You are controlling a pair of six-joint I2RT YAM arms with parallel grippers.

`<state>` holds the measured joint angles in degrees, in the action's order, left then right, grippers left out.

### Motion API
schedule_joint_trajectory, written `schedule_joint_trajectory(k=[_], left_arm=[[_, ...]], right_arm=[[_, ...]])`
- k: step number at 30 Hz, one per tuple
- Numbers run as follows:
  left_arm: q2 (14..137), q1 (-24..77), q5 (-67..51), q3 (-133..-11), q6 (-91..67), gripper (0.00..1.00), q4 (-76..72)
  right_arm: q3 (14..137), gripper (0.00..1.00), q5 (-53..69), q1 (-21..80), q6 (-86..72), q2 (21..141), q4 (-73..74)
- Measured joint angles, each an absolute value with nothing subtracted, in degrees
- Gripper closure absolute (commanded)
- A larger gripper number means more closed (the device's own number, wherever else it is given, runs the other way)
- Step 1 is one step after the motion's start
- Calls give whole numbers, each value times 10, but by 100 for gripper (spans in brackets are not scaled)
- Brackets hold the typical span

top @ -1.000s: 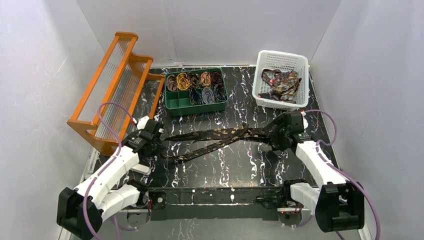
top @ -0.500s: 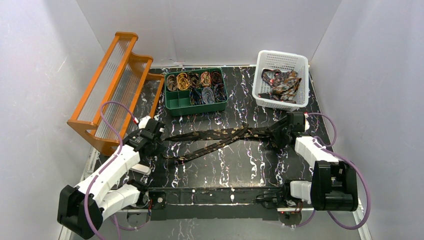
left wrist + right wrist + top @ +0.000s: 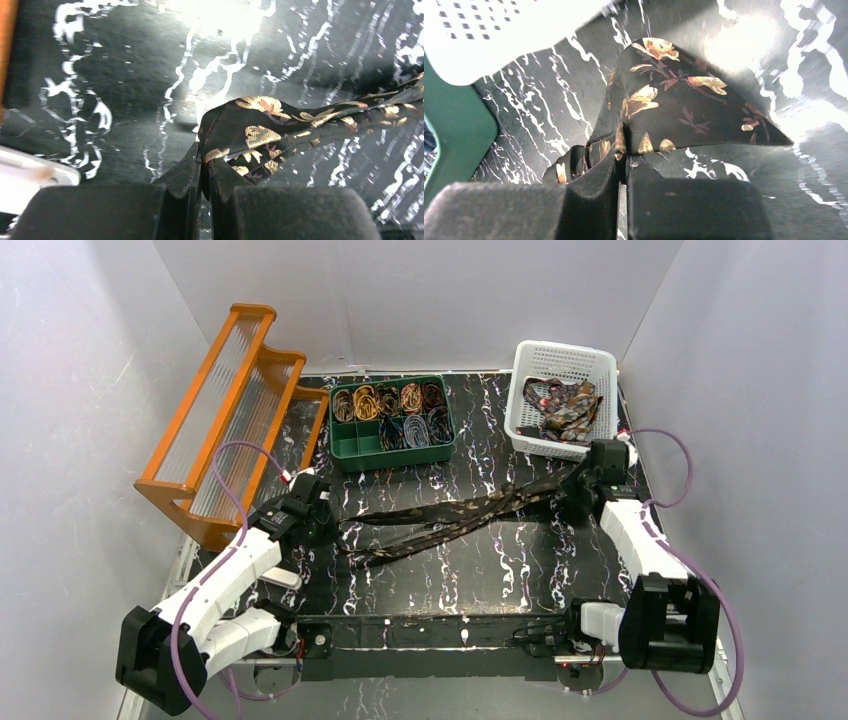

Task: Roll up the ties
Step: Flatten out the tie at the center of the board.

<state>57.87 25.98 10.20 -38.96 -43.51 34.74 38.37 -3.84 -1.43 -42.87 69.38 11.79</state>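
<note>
A dark tie [image 3: 432,512] with gold flowers lies stretched across the black marbled table, its two strips running side by side between my grippers. My left gripper [image 3: 318,519] is shut on the tie's left end; in the left wrist view the cloth [image 3: 260,125] is pinched between the fingertips of the left gripper [image 3: 204,156]. At the right, just in front of the basket, my right gripper [image 3: 584,483] is shut on the tie. In the right wrist view the right gripper [image 3: 622,156] pinches an edge of the broad pointed end [image 3: 679,100].
A white basket [image 3: 566,349] at the back right holds more loose ties [image 3: 562,408]. A green tray [image 3: 346,454] at the back middle holds several rolled ties [image 3: 388,400]. An orange rack [image 3: 232,390] stands at the back left. The basket [image 3: 499,30] and tray [image 3: 449,135] are close to the right gripper.
My right gripper has shut on the tie's broad end and moved back and to the right, pulling the tie straighter. The left gripper shifted slightly right, still shut on the tie.
</note>
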Motion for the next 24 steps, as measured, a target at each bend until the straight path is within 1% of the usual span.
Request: schedule_joint_trajectory(k=[3,5,7,9,10,11,12,14,15,16,17,20,22,23,24], left_arm=[[579,260,51,-386,-431,100,325],[580,260,15,-381,-430,100,309],[581,260,-8,-378,-430,100,301],[582,260,-21,-378,-431,100,298],[582,260,-23,-378,-431,100,298],[582,260,-23,-378,-431,100,299],[582,260,-22,-378,-433,100,300],[582,260,-15,-378,-436,100,304],[582,260,-11,-378,-437,100,305],[582,260,-3,-378,-440,100,309],[582,260,2,-378,-441,99,310],[582,260,22,-378,-448,100,318],[582,260,36,-378,-452,99,321],[582,260,44,-378,-455,96,324],[582,260,51,-379,-456,95,326]], right_arm=[[413,90,-66,-14,-365,645,142],[415,89,-73,-14,-325,601,140],[411,84,-67,-15,-310,575,137],[396,80,-49,-15,-312,574,130],[383,68,-40,-15,-316,583,132],[375,50,-36,-15,-322,592,136],[367,41,-35,-15,-331,612,149],[365,23,-48,-15,-352,649,190],[365,16,-62,-15,-362,659,212],[365,13,-78,-15,-372,659,235],[365,13,-90,-16,-381,652,246],[368,15,-98,-18,-386,597,255],[382,18,-70,-20,-381,567,247],[389,20,-52,-21,-376,562,237],[398,22,-21,-21,-369,563,222]])
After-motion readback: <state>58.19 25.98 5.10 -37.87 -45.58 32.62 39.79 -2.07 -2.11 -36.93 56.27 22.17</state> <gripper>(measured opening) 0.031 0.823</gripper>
